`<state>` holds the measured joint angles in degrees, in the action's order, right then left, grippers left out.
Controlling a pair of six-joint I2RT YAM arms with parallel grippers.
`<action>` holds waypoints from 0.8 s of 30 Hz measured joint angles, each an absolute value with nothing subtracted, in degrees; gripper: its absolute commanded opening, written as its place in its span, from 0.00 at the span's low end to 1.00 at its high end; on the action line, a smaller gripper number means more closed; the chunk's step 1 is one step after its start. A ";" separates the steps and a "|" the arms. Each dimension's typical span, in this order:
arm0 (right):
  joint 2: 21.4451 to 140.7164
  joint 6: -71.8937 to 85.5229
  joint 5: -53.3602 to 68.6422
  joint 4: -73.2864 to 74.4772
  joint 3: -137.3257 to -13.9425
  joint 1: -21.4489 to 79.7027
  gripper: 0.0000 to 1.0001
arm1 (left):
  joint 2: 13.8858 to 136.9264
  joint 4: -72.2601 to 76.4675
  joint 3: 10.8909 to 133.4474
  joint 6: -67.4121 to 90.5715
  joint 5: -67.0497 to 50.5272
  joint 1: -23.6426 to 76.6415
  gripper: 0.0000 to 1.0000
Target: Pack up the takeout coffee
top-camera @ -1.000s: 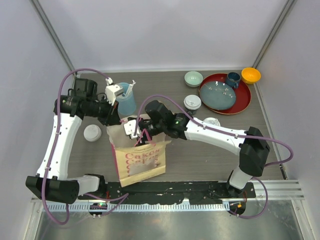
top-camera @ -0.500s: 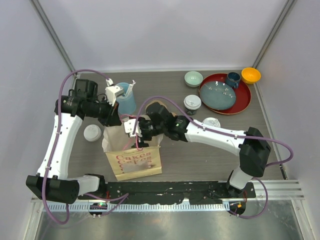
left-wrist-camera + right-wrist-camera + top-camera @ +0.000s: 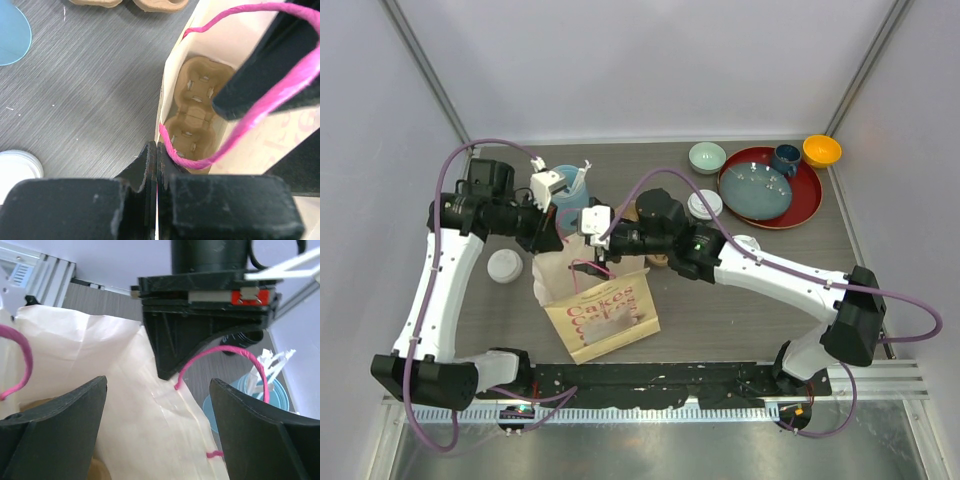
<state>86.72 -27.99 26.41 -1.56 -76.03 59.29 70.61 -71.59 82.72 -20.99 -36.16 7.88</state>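
Observation:
One takeout coffee [image 3: 504, 266] with a white lid stands left of the paper bag [image 3: 605, 318]; its lid [image 3: 17, 164] shows in the left wrist view. A second coffee [image 3: 706, 203] stands behind my right arm. My left gripper [image 3: 548, 240] [image 3: 158, 150] is shut on the bag's back-left rim beside a pink handle [image 3: 260, 105]. A brown cardboard cup carrier [image 3: 196, 117] lies in the bottom of the bag. My right gripper [image 3: 603, 248] [image 3: 157, 430] hovers open over the bag's mouth with nothing between its fingers.
A light-blue cup of white utensils [image 3: 572, 200] [image 3: 272, 387] stands just behind the bag. More brown cardboard [image 3: 631, 213] [image 3: 150, 4] lies by it. A third white lid [image 3: 747, 242] sits behind my right arm. A red tray [image 3: 805, 210] with a plate and mug, a green bowl [image 3: 707, 157] and an orange bowl [image 3: 821, 151] fill the back right.
My right gripper has drawn up and back out of the bag. The bag has swung and stands more askew. My left gripper keeps its hold on the rim.

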 measured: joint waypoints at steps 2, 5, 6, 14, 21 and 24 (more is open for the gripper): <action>86.72 -26.63 24.32 -1.69 -76.27 59.29 0.89 | 70.28 -71.50 82.72 -20.78 -36.12 7.88 0.00; 86.72 -23.42 20.71 -1.54 -76.62 59.29 0.89 | 69.73 -71.35 82.74 -19.88 -36.01 7.88 0.00; 86.72 -22.26 19.70 -1.39 -76.86 59.29 0.89 | 69.67 -71.35 82.85 -19.57 -35.94 7.88 0.00; 84.58 -13.19 13.32 -0.97 -78.67 59.18 0.90 | 68.66 -69.10 83.53 -17.30 -33.95 7.88 0.00; 82.96 -10.98 4.69 0.62 -79.35 58.63 0.90 | 67.79 -66.30 83.37 -16.25 -31.35 7.88 0.00; 82.98 -13.50 4.16 1.58 -78.46 58.24 0.90 | 67.46 -65.34 82.85 -15.92 -31.33 7.88 0.00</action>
<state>82.98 -13.50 4.16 1.58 -78.46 58.24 67.46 -65.34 82.85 -15.92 -31.33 7.88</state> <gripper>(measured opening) 0.898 0.012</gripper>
